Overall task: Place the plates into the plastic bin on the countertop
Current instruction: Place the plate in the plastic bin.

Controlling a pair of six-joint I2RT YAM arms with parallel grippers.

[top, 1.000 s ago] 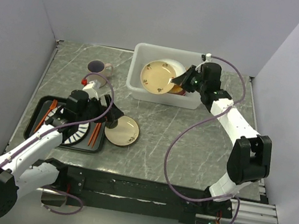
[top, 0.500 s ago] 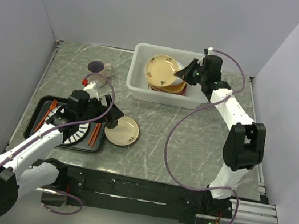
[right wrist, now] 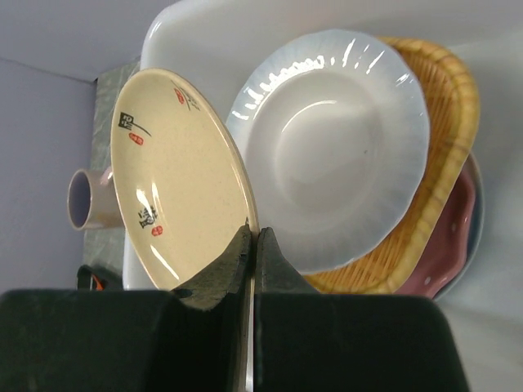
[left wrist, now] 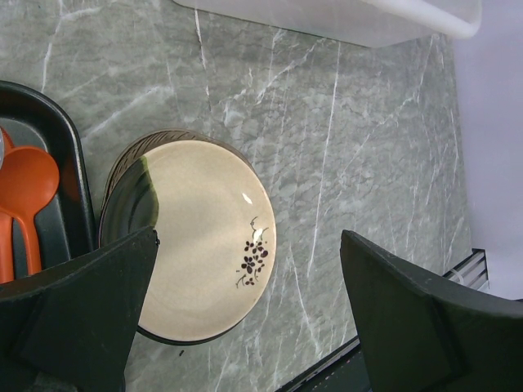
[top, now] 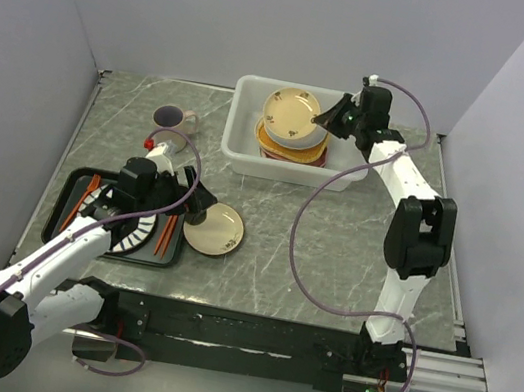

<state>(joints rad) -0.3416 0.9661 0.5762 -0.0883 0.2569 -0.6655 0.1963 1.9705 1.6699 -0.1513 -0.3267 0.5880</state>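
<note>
Marble countertop [top: 335, 240]: right gripper [right wrist: 252, 234] pinches cream plate [right wrist: 176, 171] over plastic bin [top: 247, 165]; left gripper [left wrist: 248, 245] gapes wide over sprig plate [left wrist: 200, 229], front-left of bin.

Countertop [top: 335, 240] w/ plastic bin [top: 286, 172] at back, mug [top: 172, 118] + black tray [top: 70, 198] L, plate stack [top: 216, 229] beside.

Plate stack [top: 296, 149] fills bin [top: 235, 146] middle; mug [top: 172, 119], tray [top: 75, 193] crowd left side; countertop [top: 335, 240] open centre and right

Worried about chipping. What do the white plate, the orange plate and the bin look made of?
White plate: glossy, sharp highlights, fluted rim; glazed ceramic or melamine, can't tell. Orange plate: matte, woven-looking ribbed texture; wicker or moulded plastic. Bin: smooth white, rounded moulded corners; likely plastic.
</note>
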